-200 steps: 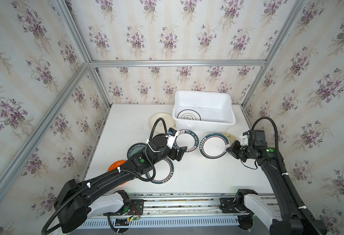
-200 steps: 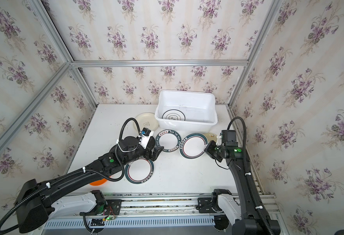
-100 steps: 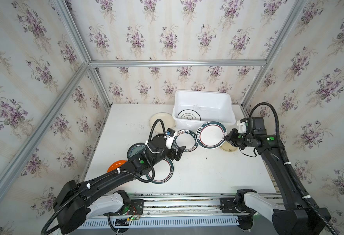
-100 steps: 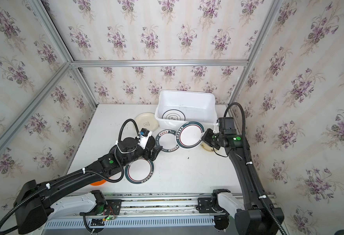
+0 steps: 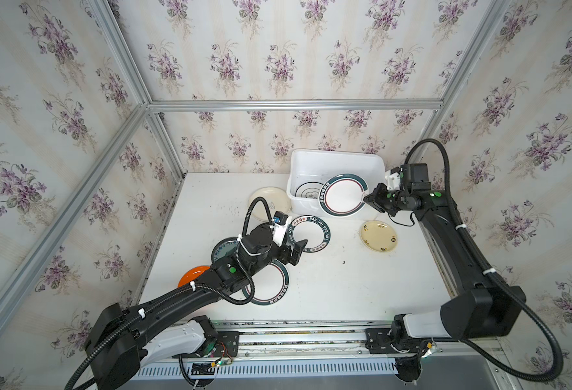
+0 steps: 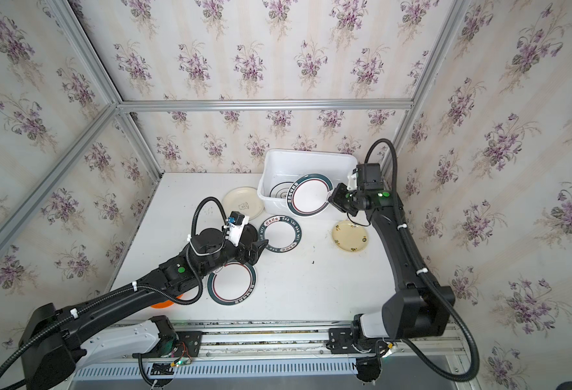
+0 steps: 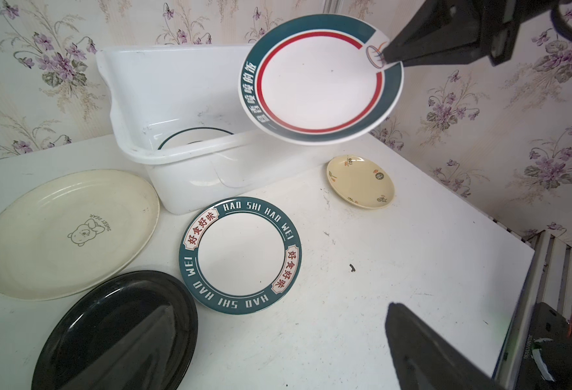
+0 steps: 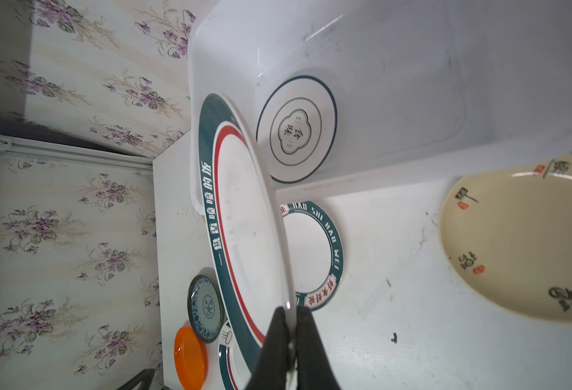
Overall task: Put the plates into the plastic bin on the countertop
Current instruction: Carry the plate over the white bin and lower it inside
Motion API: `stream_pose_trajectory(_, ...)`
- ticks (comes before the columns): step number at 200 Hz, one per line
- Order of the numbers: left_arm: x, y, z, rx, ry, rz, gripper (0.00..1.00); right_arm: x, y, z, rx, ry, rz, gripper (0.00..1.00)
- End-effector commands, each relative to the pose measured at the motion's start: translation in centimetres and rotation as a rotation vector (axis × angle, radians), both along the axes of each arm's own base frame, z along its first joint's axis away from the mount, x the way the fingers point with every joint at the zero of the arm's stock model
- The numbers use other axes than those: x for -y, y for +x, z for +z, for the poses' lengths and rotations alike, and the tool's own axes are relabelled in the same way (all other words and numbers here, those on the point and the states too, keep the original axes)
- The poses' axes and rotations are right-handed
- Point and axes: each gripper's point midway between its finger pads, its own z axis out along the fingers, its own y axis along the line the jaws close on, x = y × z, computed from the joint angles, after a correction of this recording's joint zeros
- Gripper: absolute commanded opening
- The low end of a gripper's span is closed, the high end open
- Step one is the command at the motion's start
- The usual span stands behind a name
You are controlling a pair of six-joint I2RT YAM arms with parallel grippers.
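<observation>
Desk (image 5: 345,290): white, scuffed. Seven plates are being carried on it, one is being held above it, and one is lying in the bin.

1. Orange plate (image 5: 193,275): nearest item, at the left edge. It is being half covered by the left arm in both top views.
2. Red-lined plate (image 5: 272,287): teal rim, flat, just right of the orange plate. Its left part is being overlapped by the same arm.
3. Patterned plate (image 5: 222,248): small and teal. It is being seen just beyond the orange plate, partly under the arm.
4. Black plate (image 7: 119,334): glossy and flat. It is being shown in the left wrist view just beside the lettered plate.
5. Left end effector (image 5: 298,251): released. The jaws are being held wide apart with nothing between them, over the near left rim of the lettered plate.
6. Lettered plate (image 5: 311,233): flat at mid-desk, just in front of the bin.
7. Yellow plate (image 5: 378,236): small and flat, on the right, apart from the other plates.
8. Cream plate (image 5: 271,202): flat, just beside the bin's near left corner.
9. Right end effector (image 5: 367,200): clenched on the right rim of the held plate.
10. Held plate (image 5: 342,196): teal rim with a red line. It is being gripped clear of the desk, tilted, over the bin's near right part. Contact with the bin's rim cannot be told.
11. Bin (image 5: 338,162): standing at the far right of the desk, by the back wall.
12. Thin-ringed plate (image 5: 304,195): lying flat on the bin floor, in its left half.
</observation>
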Motion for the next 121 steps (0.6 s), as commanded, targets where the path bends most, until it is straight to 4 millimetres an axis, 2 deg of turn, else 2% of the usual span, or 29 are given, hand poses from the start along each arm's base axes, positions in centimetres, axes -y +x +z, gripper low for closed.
stream_pose_trajectory(1, -0.3, 0.2, 0.9, 0.032, -0.017, 0.011, 1.00, -0.2, 4.1, 1.6, 0.092, -0.017, 0.016, 0.00)
stream_pose_trajectory(35, -0.6, -0.1, 1.9, 0.038, -0.053, 0.016, 1.00, -1.3, 9.4, 0.6, 0.085, -0.047, 0.035, 0.00)
stream_pose_trajectory(67, -1.1, -0.2, 2.9, 0.056, -0.064, 0.032, 1.00, -2.1, 13.2, -2.2, 0.050, -0.029, 0.028, 0.00)
stream_pose_trajectory(121, -2.3, -0.4, 3.4, 0.058, -0.070, 0.068, 1.00, -2.2, 17.0, -7.8, -0.039, -0.109, 0.018, 0.00)
